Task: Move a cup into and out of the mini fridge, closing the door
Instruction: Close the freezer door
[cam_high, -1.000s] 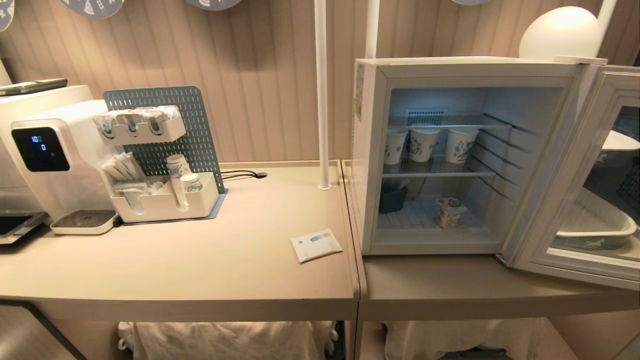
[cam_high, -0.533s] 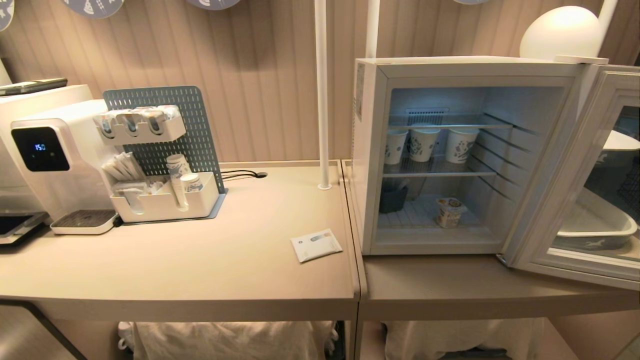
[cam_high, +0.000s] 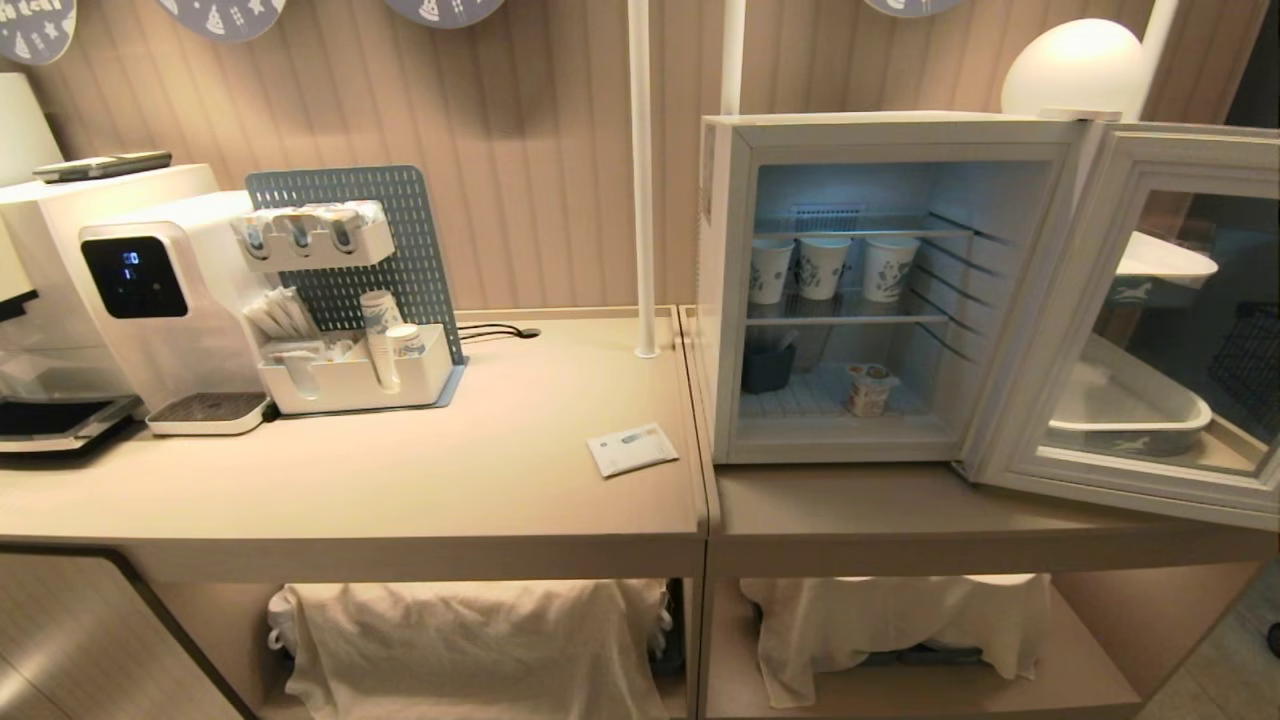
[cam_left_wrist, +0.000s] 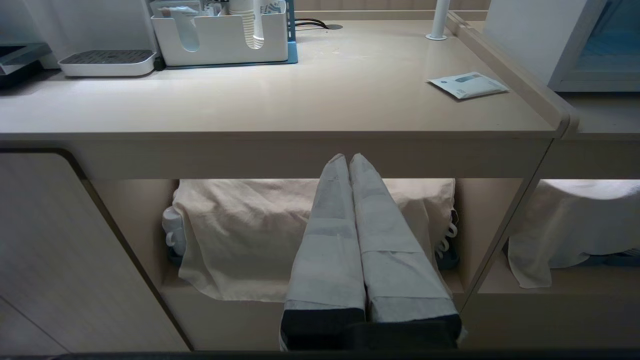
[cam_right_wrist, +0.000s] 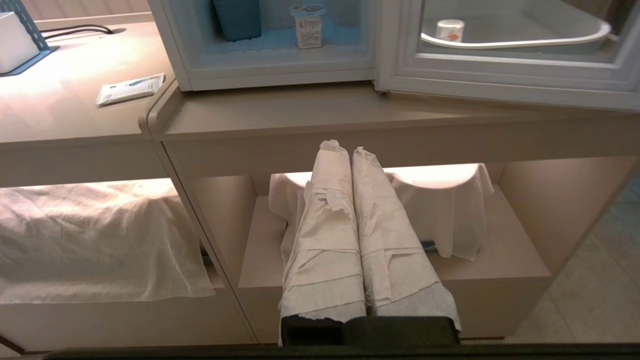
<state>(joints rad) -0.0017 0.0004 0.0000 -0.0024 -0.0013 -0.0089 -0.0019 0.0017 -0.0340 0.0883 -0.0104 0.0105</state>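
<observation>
The fridge (cam_high: 730, 290) stands right of centre in the head view, on a beige counter (cam_high: 400, 500), its mouth facing the camera. Its door (cam_high: 1150, 320) is swung wide open to the right edge of the frame, hinged on the right, with the window pane angled toward the viewer; no label on it can be read from here. The cup (cam_high: 868, 388) stands upright on the bottom shelf, low in the cavity and a little right of its middle, long axis vertical, foil lid up; in the right wrist view small print shows on its side but is too fine to read. Just left of it on the same level sits a dark tub (cam_high: 768, 366). On the wire shelf above, three paper cups (cam_high: 822, 266) stand in a row, mouths up. A flat white packet (cam_high: 632, 448) lies on the counter left of the fridge, and a dispenser (cam_high: 150, 300) with a lit display is at far left. Neither arm shows in the head view. The left gripper (cam_left_wrist: 348, 159) hangs before the counter's front edge, fingers pressed together, empty. The right gripper (cam_right_wrist: 341, 149) does likewise below the fridge, fingers together, holding nothing.
</observation>
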